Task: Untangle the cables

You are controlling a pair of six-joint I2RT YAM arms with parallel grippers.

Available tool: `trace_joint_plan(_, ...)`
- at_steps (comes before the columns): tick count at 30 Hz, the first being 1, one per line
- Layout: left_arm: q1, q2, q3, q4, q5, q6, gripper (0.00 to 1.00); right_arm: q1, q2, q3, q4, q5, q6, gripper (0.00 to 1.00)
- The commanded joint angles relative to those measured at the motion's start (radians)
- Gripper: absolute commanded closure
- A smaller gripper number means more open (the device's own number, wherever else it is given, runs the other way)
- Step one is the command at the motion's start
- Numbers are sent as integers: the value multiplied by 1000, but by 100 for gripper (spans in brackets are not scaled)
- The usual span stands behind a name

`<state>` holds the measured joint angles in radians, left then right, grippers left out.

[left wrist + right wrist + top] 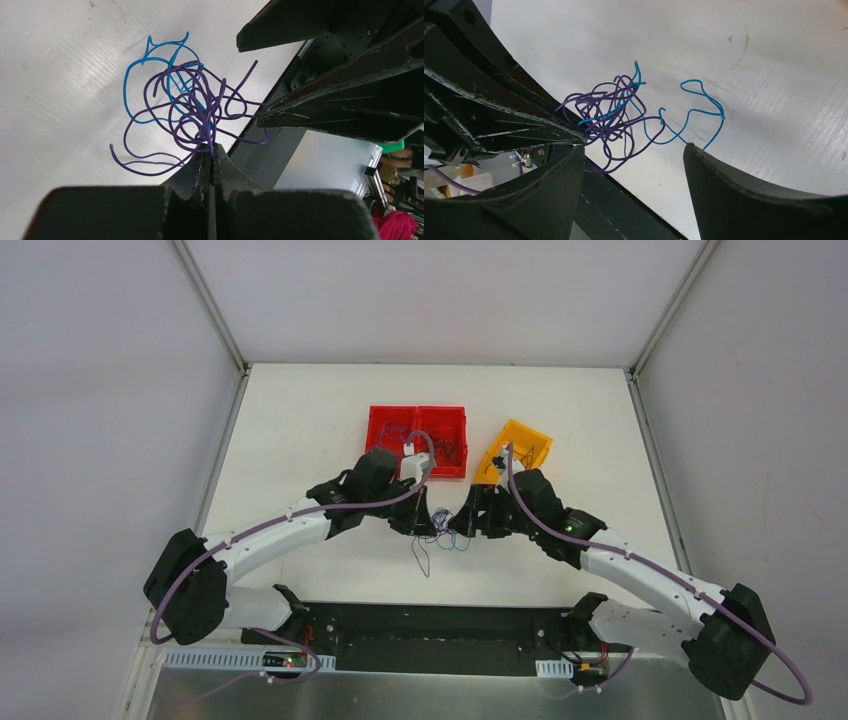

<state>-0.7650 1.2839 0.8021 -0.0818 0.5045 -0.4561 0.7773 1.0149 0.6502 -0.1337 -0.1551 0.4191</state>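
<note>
The cables (440,537) are a small knot of thin purple and blue wires hanging just above the white table, between the two grippers. In the left wrist view the tangle (192,107) rises from my left gripper (212,150), which is shut on a purple and a blue strand. My left gripper (424,522) sits just left of the knot. My right gripper (463,523) faces it from the right. Its jaws (634,147) stand open, with the knot (606,117) ahead of the left fingertip and a loose blue loop (696,107) ahead of the right one.
A red two-compartment bin (417,440) and a tilted yellow bin (515,450) stand behind the grippers, both holding thin wires. A black base plate (430,625) runs along the near table edge. White walls enclose the table.
</note>
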Motion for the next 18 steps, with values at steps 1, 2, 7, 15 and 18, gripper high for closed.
trace_joint_plan(1,1,-52,-11,48,20,4,100,-4,-20,-14,59,-3,6,25)
trace_joint_plan(2,1,-57,-12,47,14,3,100,-4,-35,-31,68,7,6,25)
trace_joint_plan(7,1,-65,0,25,4,-2,100,-4,-163,-147,128,61,2,3)
trace_joint_plan(15,2,-92,61,-99,-34,26,100,-3,-348,-336,224,132,32,1)
trace_joint_plan(18,2,-109,81,-143,-40,36,100,-4,-394,-374,254,124,23,1)
